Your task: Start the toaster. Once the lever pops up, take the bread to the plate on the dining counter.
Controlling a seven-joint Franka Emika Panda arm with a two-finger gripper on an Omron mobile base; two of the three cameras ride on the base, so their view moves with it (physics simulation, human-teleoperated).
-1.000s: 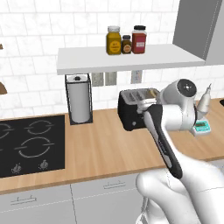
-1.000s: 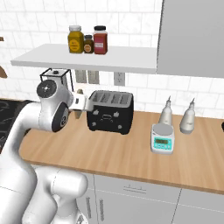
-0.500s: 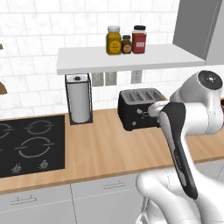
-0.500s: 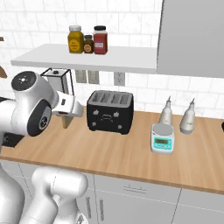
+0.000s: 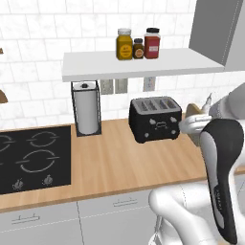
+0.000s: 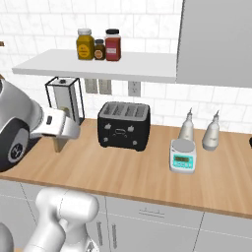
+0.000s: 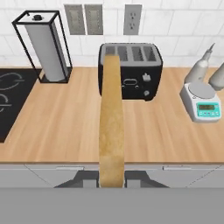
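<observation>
The black four-slot toaster (image 5: 155,118) (image 6: 124,125) (image 7: 131,72) stands on the wood counter against the tiled wall, its slots empty. My gripper (image 7: 111,178) is shut on the bread (image 7: 111,122), a tan slice seen edge-on that reaches up the middle of the hand view. The hand is drawn back from the toaster, over the counter's front part. From the left base the bread (image 5: 194,110) pokes up behind my gripper (image 5: 195,120); from the right base the bread (image 6: 60,143) hangs below my gripper (image 6: 62,135). The plate and the dining counter are out of view.
A paper towel holder (image 7: 43,48) and a black stove (image 5: 28,158) lie left of the toaster. To its right stand a small scale (image 6: 182,155) and two grey bottles (image 6: 211,133). A shelf (image 5: 139,64) with jars hangs above, beside a grey cabinet (image 6: 216,42).
The arm has pulled back from the toaster toward the base with the bread in the gripper. The toaster has not moved.
</observation>
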